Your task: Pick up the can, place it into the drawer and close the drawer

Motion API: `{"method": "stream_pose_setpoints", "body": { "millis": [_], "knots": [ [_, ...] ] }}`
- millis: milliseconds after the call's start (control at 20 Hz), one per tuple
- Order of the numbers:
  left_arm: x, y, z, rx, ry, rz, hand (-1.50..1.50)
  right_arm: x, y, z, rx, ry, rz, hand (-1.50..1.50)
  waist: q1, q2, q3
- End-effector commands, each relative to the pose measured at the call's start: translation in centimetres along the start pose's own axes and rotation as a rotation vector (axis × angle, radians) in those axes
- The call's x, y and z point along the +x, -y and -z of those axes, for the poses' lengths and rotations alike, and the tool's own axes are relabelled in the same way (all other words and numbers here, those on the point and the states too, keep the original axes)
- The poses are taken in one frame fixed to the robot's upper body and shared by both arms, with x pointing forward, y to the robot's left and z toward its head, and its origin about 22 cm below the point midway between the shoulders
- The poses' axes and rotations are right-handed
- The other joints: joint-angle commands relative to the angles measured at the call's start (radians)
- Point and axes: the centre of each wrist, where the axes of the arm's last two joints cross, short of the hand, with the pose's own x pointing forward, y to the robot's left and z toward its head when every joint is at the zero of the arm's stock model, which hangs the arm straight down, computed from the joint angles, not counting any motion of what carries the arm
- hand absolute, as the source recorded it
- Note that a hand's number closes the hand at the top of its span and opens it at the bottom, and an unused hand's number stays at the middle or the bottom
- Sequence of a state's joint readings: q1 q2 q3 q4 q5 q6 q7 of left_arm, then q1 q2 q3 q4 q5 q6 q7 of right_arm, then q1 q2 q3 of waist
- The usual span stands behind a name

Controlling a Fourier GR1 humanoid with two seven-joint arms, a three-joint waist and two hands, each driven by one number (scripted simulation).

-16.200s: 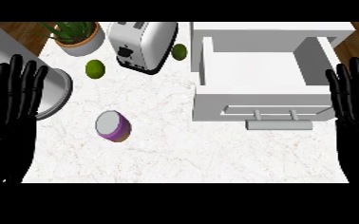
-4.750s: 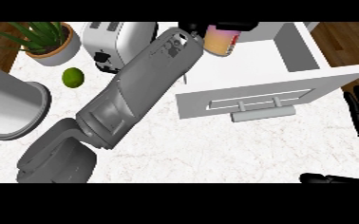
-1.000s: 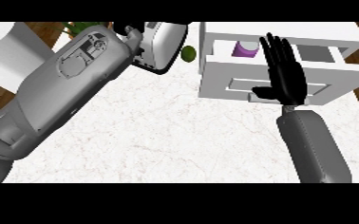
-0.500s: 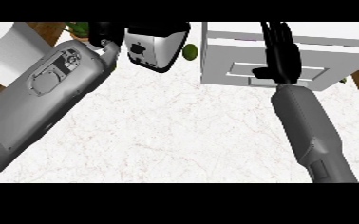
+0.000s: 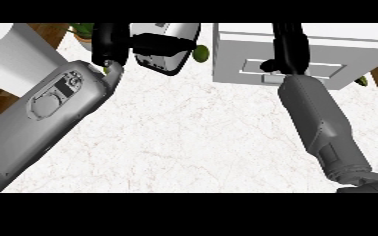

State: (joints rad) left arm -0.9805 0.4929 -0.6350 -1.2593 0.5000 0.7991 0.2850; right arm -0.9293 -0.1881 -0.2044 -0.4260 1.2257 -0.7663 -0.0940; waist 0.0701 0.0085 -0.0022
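The can does not show anywhere in the frame; judging by the task, it probably lies inside the drawer (image 5: 295, 55), whose white front fills the upper right with little or no opening visible. The right hand (image 5: 288, 45) rests flat against that front, fingers straight and pointing to the top of the frame, its forearm running down to the lower right. It is the nearer hand, so the closing push goes up-frame. The left hand (image 5: 111, 42), upper left beside the toaster (image 5: 166, 47), stretches its fingers sideways across the toaster's lower front.
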Motion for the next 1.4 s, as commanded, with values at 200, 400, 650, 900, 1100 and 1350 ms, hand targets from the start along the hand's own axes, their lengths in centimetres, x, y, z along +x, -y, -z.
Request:
{"method": "stream_pose_setpoints", "body": {
  "millis": [200,400,650,900,1100,1350],
  "knots": [
    [-1.3,-1.4,-1.2,-0.010,-0.002,0.005,-1.50,1.5,3.0,4.9,0.000,-0.012,0.027,-1.50,0.038,0.021,0.004],
    [-1.6,-2.4,-1.6,-0.026,0.005,0.008,-1.50,2.0,2.2,4.4,0.007,-0.020,0.030,-1.50,0.049,0.025,0.004],
    [-2.1,-2.9,-1.6,-0.010,-0.009,-0.003,-1.50,3.6,3.3,5.9,0.000,0.028,0.163,-1.50,0.022,0.017,0.005],
    [-2.1,-3.2,-1.7,0.007,0.003,-0.014,-1.50,4.9,2.2,4.8,-0.039,-0.009,0.361,-1.50,0.025,0.016,0.008],
    [-3.7,-2.7,-3.0,-0.018,-0.020,-0.001,-1.50,4.6,3.8,6.5,-0.048,-0.028,0.503,-1.50,0.018,0.013,0.007],
    [-4.4,-4.3,-2.9,0.010,-0.011,0.013,-1.50,5.8,2.7,5.6,-0.060,-0.097,0.723,-1.50,0.001,0.009,0.006]
  ]
}}
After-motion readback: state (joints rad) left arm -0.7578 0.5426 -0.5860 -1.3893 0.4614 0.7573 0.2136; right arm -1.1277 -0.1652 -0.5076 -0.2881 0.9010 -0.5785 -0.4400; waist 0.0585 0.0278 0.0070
